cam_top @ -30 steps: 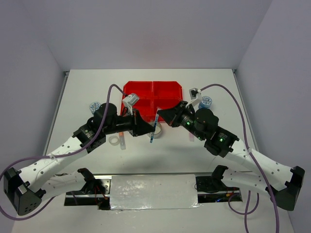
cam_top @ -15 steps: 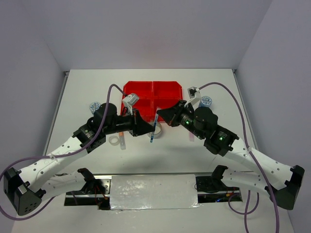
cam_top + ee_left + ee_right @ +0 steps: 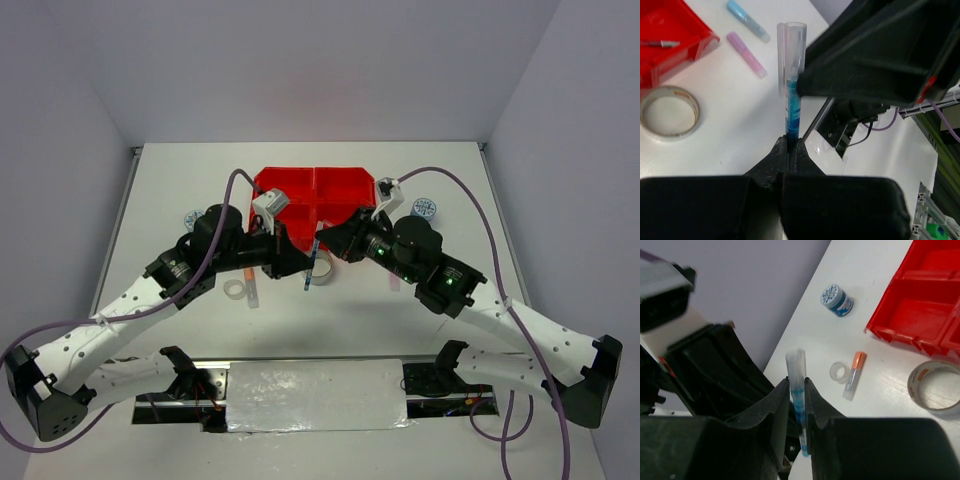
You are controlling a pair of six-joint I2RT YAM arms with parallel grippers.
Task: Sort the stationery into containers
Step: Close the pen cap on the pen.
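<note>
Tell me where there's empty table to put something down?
Bare table lies between the red tray and the back wall, and left of the leftmost blue roll. In front of the tray it is crowded: left gripper holds the pen and right gripper is opening around it, beside the tape ring.

Both bent inward, left arm (image 3: 130, 305) and right arm (image 3: 505, 318), wrists near each other; left gripper (image 3: 788, 143) clamps pen (image 3: 792, 107) end; right gripper (image 3: 798, 390) releases same pen.

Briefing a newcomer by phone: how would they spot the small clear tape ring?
Start at the red tray and come toward the arms off its front-left corner. There lies an orange-capped stick; the small clear tape ring sits left of it, far smaller than the white tape ring.
</note>
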